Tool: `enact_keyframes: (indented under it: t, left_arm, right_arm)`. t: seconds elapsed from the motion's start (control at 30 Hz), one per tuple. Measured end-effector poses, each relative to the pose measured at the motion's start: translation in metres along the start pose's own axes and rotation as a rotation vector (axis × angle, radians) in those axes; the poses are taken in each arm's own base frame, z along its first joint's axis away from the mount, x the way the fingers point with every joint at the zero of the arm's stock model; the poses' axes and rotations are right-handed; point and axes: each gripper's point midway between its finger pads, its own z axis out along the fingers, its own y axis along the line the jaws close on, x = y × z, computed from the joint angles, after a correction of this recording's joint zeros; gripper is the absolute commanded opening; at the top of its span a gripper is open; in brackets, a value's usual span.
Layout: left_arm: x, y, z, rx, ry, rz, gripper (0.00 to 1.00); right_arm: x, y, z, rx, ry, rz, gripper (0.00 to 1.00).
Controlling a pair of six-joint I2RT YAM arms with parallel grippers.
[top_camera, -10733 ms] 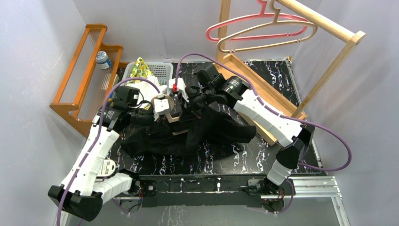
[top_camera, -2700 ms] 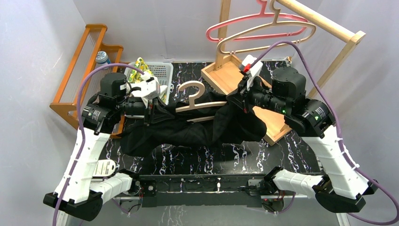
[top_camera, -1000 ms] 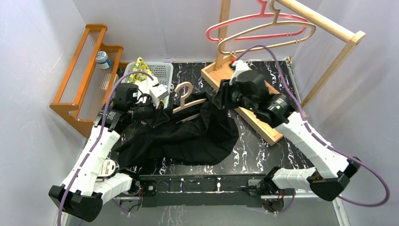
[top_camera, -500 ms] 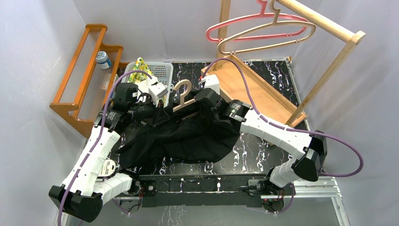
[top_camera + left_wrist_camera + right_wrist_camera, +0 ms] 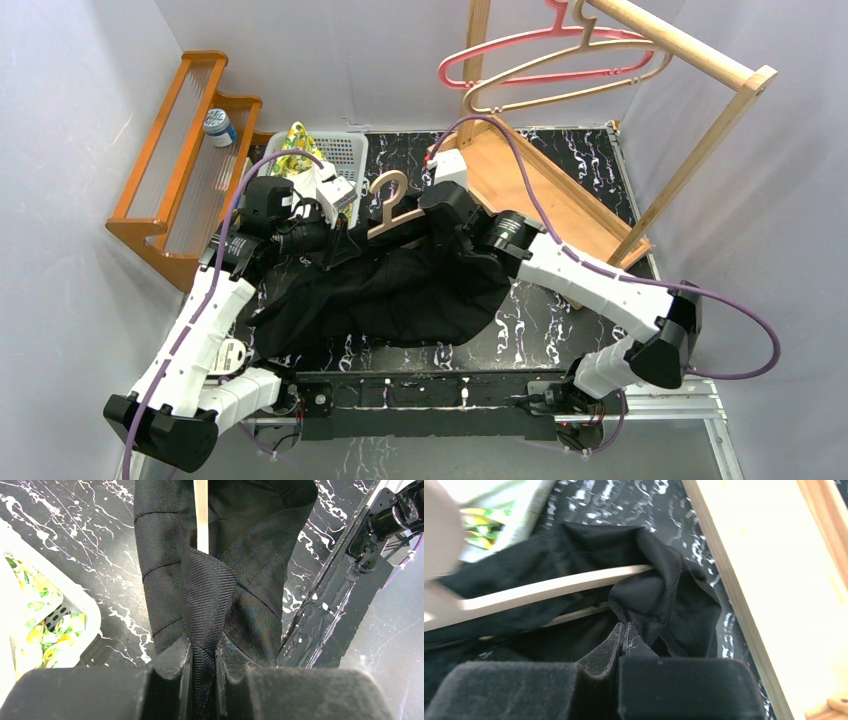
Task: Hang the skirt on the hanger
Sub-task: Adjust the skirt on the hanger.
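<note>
Black marbled table (image 5: 560, 320) boxed in by pale walls, so elbow room is tight. A wooden clothes rack (image 5: 700, 150) eats the back right, an orange shelf (image 5: 180, 150) hugs the left edge, and bare tabletop shows mostly front right. The skirt (image 5: 400, 295) is bunched mid-table beside the basket (image 5: 335, 150), with the hanger (image 5: 392, 205) arms tucked inside it. The left claw (image 5: 202, 655) is clamped on the skirt's left end. The right claw (image 5: 621, 635) is pinched closed, on a skirt fold I think.
</note>
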Motion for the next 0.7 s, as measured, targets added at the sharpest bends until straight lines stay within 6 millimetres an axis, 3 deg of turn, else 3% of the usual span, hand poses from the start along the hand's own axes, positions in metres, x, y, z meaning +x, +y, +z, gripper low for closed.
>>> enact_keyframes:
  t: [0.07,0.17,0.3,0.4,0.43,0.6,0.7]
  left_arm:
    - [0.001,0.000,0.000,0.000,0.003,0.001,0.00]
    - [0.004,0.000,0.001,0.004,0.016,0.000,0.00]
    - [0.013,0.000,0.003,0.010,0.039,-0.010,0.00]
    - [0.019,-0.001,0.004,0.014,0.056,-0.019,0.00]
    - [0.020,-0.001,0.004,0.015,0.059,-0.020,0.00]
    - [0.019,-0.002,0.004,0.019,0.056,-0.020,0.00]
    - [0.019,-0.002,0.004,0.019,0.056,-0.020,0.00]
  right_arm:
    - [-0.011,0.007,-0.009,-0.071,-0.034,0.023,0.00]
    - [-0.037,0.008,-0.039,-0.184,-0.141,0.112,0.00]
    - [-0.076,-0.013,-0.077,-0.235,-0.282,0.277,0.00]
    - [-0.091,-0.030,-0.091,-0.222,-0.331,0.394,0.00]
    - [-0.091,-0.033,-0.092,-0.214,-0.334,0.414,0.03]
    - [-0.074,-0.024,-0.078,-0.218,-0.268,0.343,0.45]
    - [-0.046,-0.013,-0.052,-0.185,-0.161,0.232,0.57]
